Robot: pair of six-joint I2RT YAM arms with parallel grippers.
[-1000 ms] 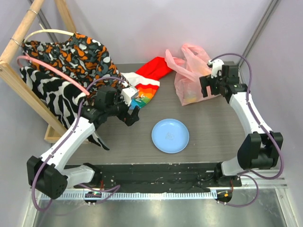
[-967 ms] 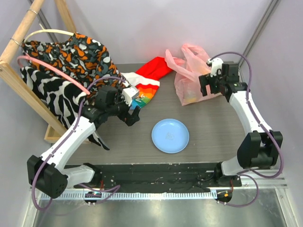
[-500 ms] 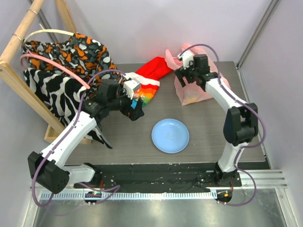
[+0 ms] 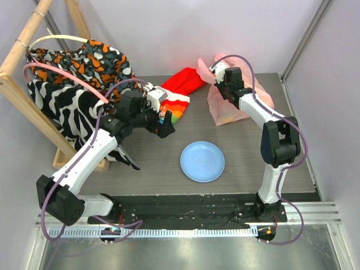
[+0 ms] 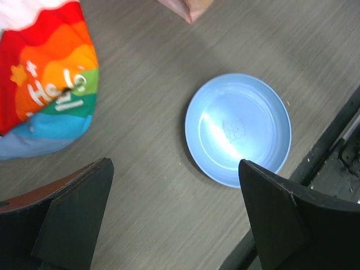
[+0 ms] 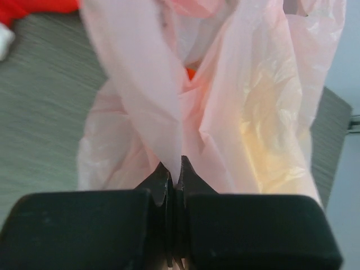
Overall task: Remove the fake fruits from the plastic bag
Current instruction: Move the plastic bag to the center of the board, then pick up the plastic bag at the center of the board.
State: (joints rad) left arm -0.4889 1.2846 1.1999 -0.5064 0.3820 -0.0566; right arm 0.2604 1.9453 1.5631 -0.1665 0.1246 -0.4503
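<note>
The left arm (image 4: 84, 160) and the right arm (image 4: 256, 109) were each built of smooth white link shells joined by bulky black joint housings, and each rose from a black base. A thin mauve cable (image 4: 49, 198) ran in loose loops along each arm, and a small white block (image 4: 157, 95) sat at each wrist. The left gripper (image 5: 173, 166) and the right gripper (image 6: 174, 169) were matt black, with broad, flat-faced wedge fingers (image 5: 73, 219) tapering to blunt tips.

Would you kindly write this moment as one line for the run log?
right pincer: shut on plastic bag loop | left pincer: open above table near blue plate | fake fruits: inside bag
</note>
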